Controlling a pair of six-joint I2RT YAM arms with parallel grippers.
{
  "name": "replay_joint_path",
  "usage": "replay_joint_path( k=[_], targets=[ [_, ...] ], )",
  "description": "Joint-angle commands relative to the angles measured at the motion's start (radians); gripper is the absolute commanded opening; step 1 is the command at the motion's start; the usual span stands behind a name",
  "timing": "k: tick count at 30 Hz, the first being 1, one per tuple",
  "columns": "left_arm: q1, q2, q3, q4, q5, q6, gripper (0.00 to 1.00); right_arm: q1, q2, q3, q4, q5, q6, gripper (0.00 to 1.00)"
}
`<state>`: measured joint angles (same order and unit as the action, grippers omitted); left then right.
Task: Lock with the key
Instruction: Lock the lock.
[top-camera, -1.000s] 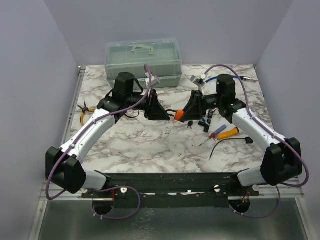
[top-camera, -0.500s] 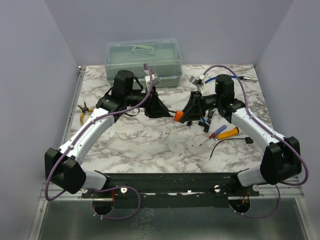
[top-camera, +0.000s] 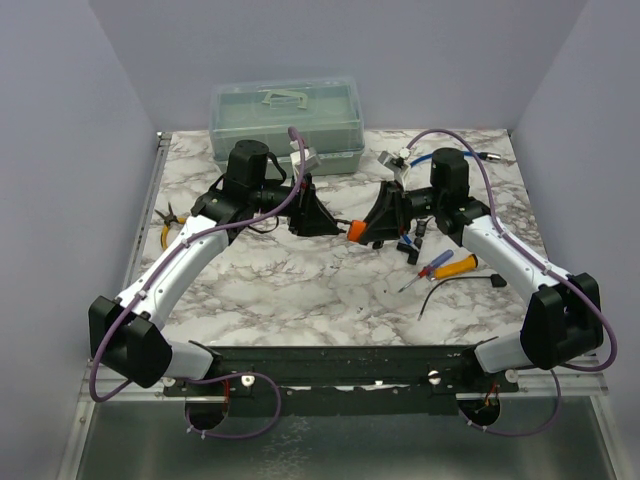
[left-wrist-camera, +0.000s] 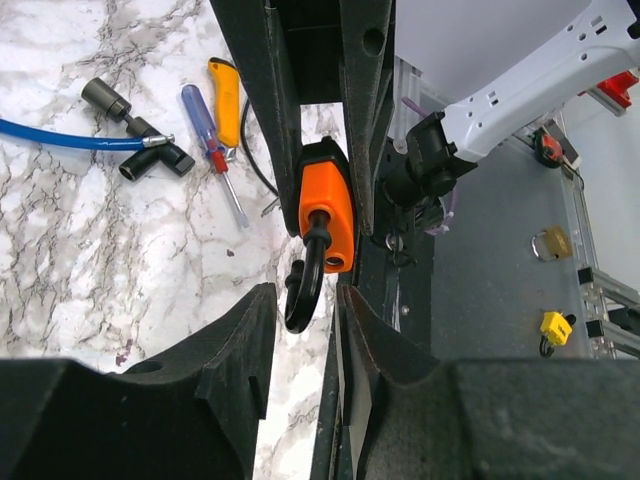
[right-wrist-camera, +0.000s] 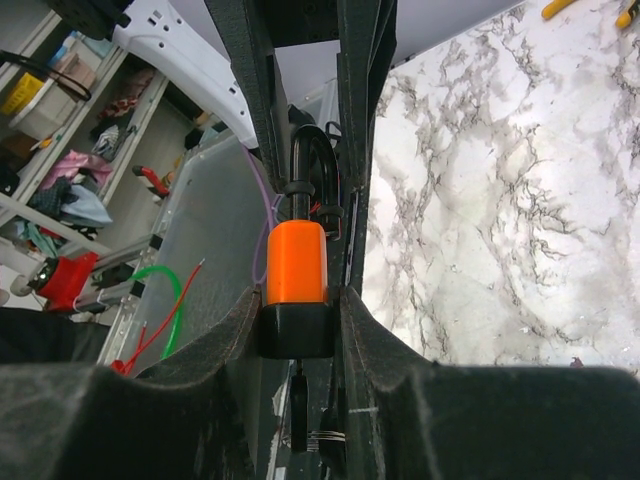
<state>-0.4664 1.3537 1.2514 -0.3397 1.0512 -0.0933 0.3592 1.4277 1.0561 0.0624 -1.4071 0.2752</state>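
**Padlock held up in front of the clear box**

An orange padlock (top-camera: 356, 230) is seen raised above the marble table (top-camera: 300, 290). It is in front of the clear lidded box (top-camera: 286, 120) and a little to its right, between the tips of both arms. Its black lower end is pinched between the fingers of the right gripper (right-wrist-camera: 298, 322), which are pressed against both of its sides. The black shackle (left-wrist-camera: 312, 255) is found in the narrow gap of the left gripper (left-wrist-camera: 305, 297). The fingers there are set close on either side, but whether they press on the shackle cannot be told.

From above, the padlock is largely covered by the two grippers, and only a small orange patch is shown. In the right wrist view a thin dark piece is seen below the padlock's black end, cut off between the fingers. Whether it is the key cannot be made out.

Further right of the box and nearer the arms, a blue-and-red screwdriver (top-camera: 432, 266) and a yellow-handled tool (top-camera: 455, 266) are laid on the table. In front of the box's left corner, yellow-handled pliers (top-camera: 170, 222) are partly hidden by the left arm.
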Motion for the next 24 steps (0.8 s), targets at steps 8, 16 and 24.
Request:
replay_joint_path(
  k=[8, 16, 24],
  targets=[
    [-0.004, -0.008, 0.007, -0.007, 0.071, -0.042, 0.0, 0.005, -0.01, 0.033, 0.005, 0.024, -0.049, 0.01],
    [-0.048, -0.007, -0.011, 0.024, 0.018, -0.145, 0.0, 0.007, -0.045, 0.039, 0.054, 0.1, -0.143, 0.01],
    [-0.055, 0.005, -0.016, 0.07, -0.021, -0.172, 0.0, 0.031, -0.06, 0.049, -0.008, 0.1, -0.23, 0.01]
  ],
)
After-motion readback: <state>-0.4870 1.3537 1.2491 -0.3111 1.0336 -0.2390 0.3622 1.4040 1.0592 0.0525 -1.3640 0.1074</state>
